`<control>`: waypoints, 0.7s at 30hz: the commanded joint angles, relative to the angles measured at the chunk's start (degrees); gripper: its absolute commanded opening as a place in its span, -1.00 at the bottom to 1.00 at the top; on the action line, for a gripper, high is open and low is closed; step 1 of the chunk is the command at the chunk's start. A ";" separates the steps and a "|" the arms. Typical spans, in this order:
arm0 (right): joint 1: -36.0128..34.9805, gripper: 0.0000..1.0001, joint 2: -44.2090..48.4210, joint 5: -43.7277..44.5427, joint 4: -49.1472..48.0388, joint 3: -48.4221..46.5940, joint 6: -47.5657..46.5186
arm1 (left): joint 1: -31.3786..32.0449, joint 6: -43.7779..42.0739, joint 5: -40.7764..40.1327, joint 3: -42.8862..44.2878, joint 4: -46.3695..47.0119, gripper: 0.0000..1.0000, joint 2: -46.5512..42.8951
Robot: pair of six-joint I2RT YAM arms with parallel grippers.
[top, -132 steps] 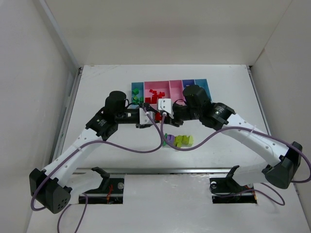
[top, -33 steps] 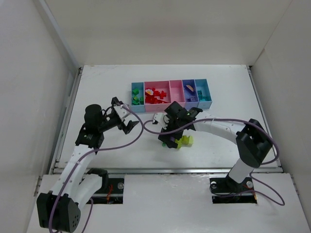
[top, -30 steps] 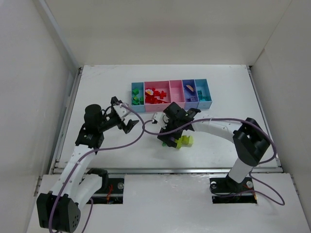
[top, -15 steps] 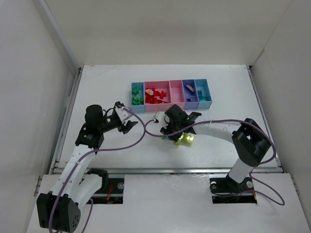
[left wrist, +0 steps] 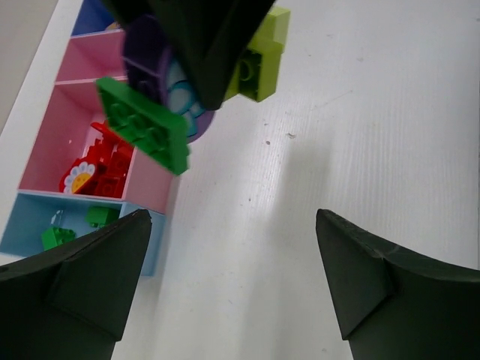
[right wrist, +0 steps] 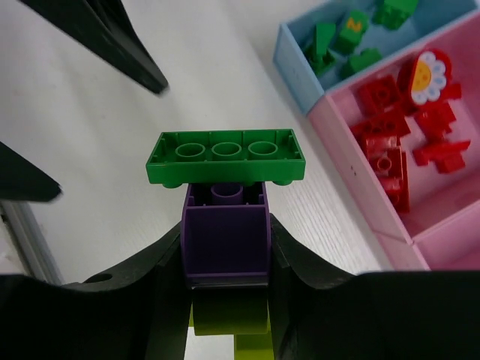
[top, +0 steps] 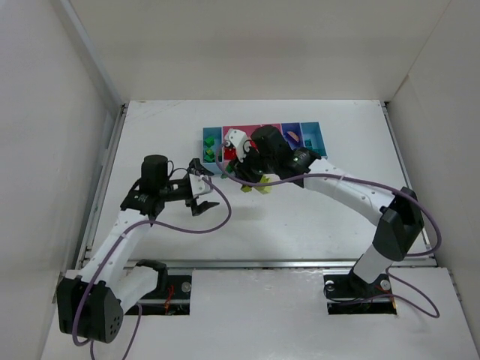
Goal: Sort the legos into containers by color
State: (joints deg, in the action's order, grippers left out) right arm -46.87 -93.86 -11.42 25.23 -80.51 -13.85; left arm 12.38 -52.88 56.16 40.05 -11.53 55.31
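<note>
Seen from above, the right gripper [top: 253,180] is clenched on a clump [top: 262,186] of legos, held above the table [top: 322,202] just in front of the bins [top: 312,141]. The left gripper [top: 202,189] stands released and empty beside it. The arm hides part of the row, so I make out only four bins. In the left wrist view the jaws gape toward the clump, where one green plate [left wrist: 142,124] juts out sideways. The step, I judge, is pulling the clump apart: the left jaws should close on the plate's long edges and peel it off while the right grip holds firm. The right wrist view shows three layers: one plate, one purple brick [right wrist: 225,236] between the jaws, and lime [right wrist: 229,319] beneath, its number unclear. The blue bin [right wrist: 294,64] holds about four green bits [right wrist: 352,22], and the pink bin [right wrist: 349,150] a red heap [right wrist: 390,176] I cannot count.
</note>
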 commanded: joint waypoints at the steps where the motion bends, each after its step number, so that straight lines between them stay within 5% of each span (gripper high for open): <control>1: -0.15 -1.00 -1.67 -4.92 -1.24 -4.74 3.12 | 2.03 3.45 0.63 2.40 4.92 0.80 0.77; 10: -0.15 -1.00 -3.43 -5.63 -1.24 -5.80 4.27 | 5.28 11.83 -11.42 3.01 17.93 0.38 3.14; 21: -0.15 -1.00 -3.43 -6.86 -1.76 -6.85 4.79 | 9.24 9.99 -14.06 3.01 16.98 -0.03 5.24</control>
State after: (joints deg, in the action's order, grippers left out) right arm -46.87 -98.06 -16.91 25.58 -84.23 -10.00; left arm 21.06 -42.63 42.15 40.66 4.62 60.31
